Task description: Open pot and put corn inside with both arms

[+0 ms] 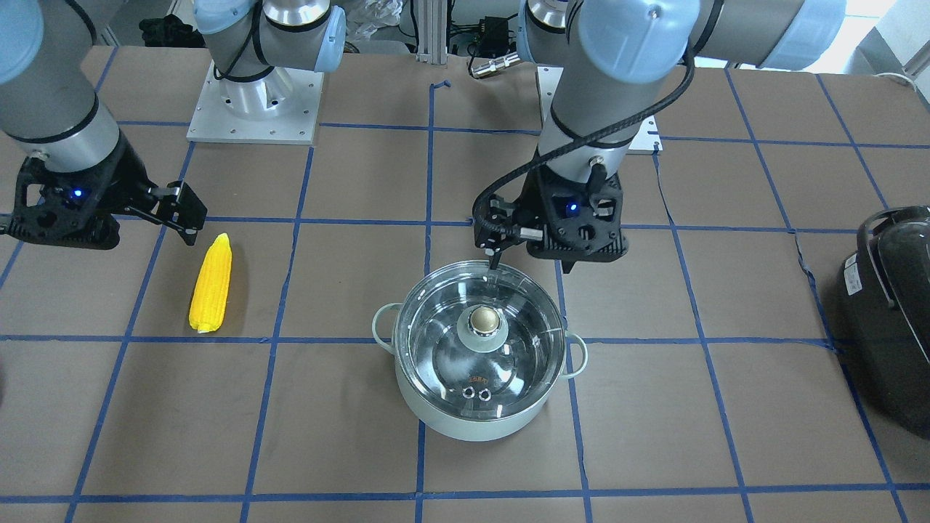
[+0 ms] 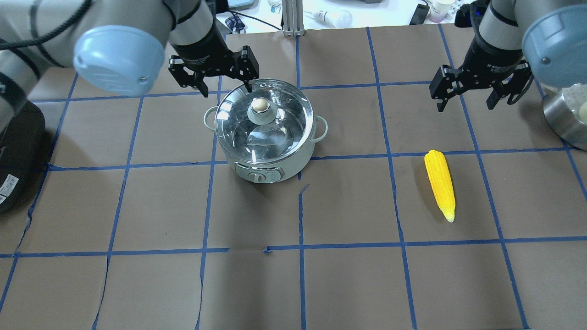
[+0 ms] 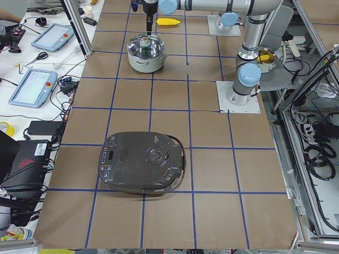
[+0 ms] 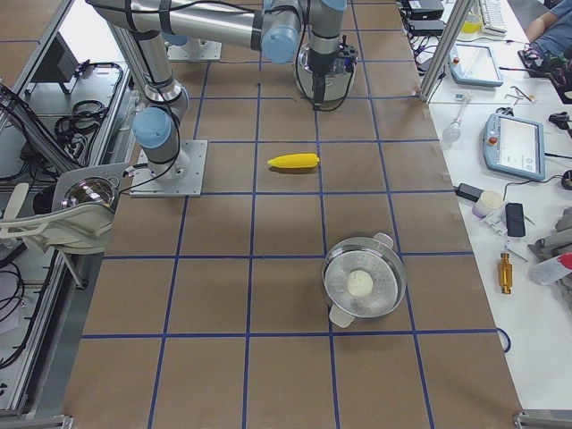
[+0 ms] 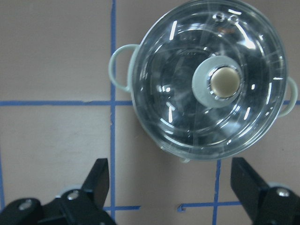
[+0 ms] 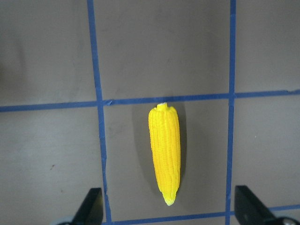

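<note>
Overhead: I find the pot (image 2: 293, 162) mid-table with its glass lid (image 2: 284, 123) seated. The left gripper (image 2: 227, 90) hangs at the pot's far rim, jaws apart, holding nothing. The corn (image 2: 440, 183) lies flat, well to the pot's right. The right gripper (image 2: 465, 106) hangs beyond it, jaws apart, empty.

Front-facing: one left finger (image 1: 495, 259) sits just beside the lid's edge; whether it touches, I cannot tell.

Left wrist: lid on, knob (image 5: 224, 82) centred.

Right wrist: the corn lies ahead of the spread fingers (image 6: 91, 206), apart from them.
</note>
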You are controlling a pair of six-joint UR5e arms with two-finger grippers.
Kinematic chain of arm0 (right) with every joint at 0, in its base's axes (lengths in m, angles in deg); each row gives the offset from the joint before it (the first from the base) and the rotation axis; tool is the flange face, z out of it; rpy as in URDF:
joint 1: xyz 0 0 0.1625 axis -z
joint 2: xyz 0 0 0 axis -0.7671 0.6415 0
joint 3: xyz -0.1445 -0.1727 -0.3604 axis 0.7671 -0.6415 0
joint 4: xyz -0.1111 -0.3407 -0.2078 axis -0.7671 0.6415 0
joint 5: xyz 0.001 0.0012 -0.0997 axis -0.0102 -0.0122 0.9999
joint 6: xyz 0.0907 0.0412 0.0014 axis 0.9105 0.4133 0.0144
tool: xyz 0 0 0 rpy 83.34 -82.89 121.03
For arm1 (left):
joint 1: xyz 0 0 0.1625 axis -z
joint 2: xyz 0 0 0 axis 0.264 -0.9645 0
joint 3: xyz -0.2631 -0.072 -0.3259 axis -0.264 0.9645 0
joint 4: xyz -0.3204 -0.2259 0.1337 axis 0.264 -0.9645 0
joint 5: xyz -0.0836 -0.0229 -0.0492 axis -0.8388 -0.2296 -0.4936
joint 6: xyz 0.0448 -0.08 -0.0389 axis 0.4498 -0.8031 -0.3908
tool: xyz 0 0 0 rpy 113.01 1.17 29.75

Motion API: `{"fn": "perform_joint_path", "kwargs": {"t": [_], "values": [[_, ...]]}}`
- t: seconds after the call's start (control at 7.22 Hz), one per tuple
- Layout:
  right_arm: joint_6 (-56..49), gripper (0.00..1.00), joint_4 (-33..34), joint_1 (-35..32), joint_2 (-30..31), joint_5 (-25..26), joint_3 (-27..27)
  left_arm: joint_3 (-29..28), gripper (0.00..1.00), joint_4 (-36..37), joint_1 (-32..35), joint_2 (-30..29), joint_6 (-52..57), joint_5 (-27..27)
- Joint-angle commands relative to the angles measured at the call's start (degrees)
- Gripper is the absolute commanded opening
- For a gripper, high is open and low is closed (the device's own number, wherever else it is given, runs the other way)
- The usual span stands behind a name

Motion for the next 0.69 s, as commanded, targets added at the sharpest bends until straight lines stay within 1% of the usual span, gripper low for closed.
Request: {"fn": "perform_joint_path", "kwargs": {"t": [0.0, 0.14, 0.28, 0.42, 0.55], "values": [[-8.30, 1.00, 17.73, 4.65, -1.46, -1.74, 12.81, -0.05, 0.97, 5.23, 3.45, -7.15, -3.82, 0.93], [-8.58, 1.00, 22.06, 4.93, -2.68, -1.83, 17.48, -0.13, 0.97, 5.67, 3.46, -8.21, -3.91, 2.16], [-8.59, 1.00, 25.85, 4.94, -5.13, -1.74, 19.62, -0.14, 0.95, 5.68, 3.55, -8.66, -3.91, 2.70], [-8.59, 1.00, 26.32, 4.85, -6.02, -1.92, 20.60, -0.14, 0.93, 5.68, 3.55, -8.75, -3.56, 4.44], [-8.67, 1.00, 26.41, 4.85, -7.60, -4.01, 21.74, -0.14, 0.92, 5.68, 3.55, -9.01, -3.82, 4.46]]}}
